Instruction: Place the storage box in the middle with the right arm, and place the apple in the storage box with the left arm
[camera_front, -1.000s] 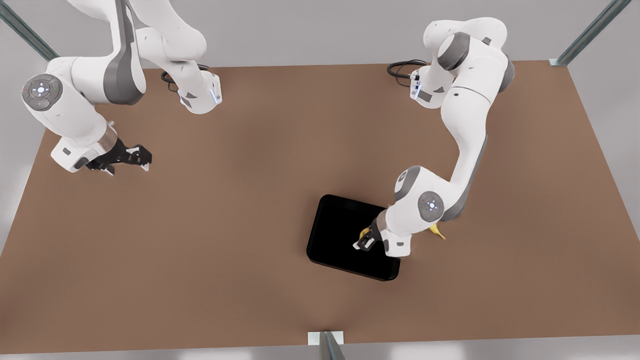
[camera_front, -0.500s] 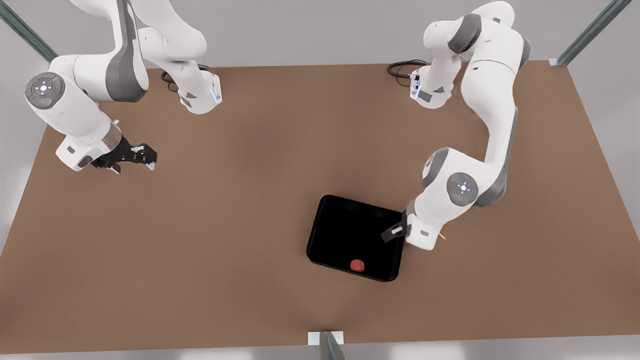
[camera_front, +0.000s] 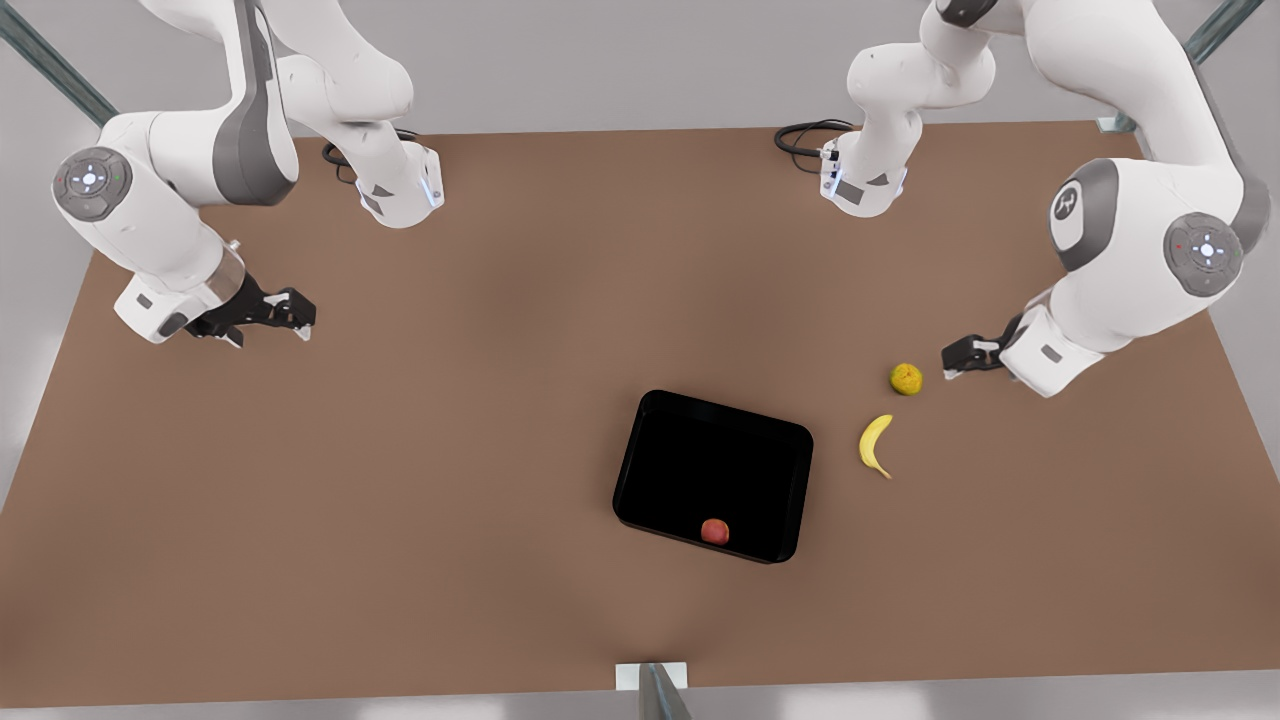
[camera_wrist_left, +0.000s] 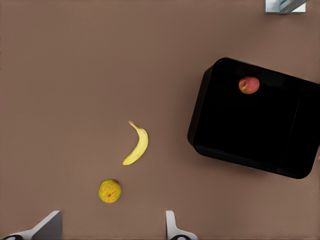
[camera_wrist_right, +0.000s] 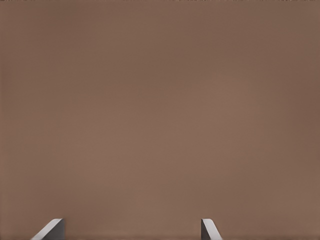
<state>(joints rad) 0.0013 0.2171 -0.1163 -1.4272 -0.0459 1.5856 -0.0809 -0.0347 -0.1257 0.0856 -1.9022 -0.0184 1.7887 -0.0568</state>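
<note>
apple (camera_front: 714, 531) sits inside the storage box (camera_front: 680, 440), against the wall nearest the camera (box on the brown table (camera_front: 500, 400), close to its middle). banana (camera_front: 875, 445) lies on the table just off the box's side toward the front view's right, round yellow-green fruit (camera_front: 906, 379) a bit beyond it. left gripper (camera_front: 958, 357) hangs near that fruit, fingers spread, nothing held. right gripper (camera_front: 290, 312) is well apart from the box, toward the front view's left, fingers spread over bare table, empty.

The right claw (camera_wrist_right: 132, 229) hangs with its two fingertips (camera_wrist_right: 50, 229) spread apart over bare brown table (camera_wrist_right: 160, 110).
</note>
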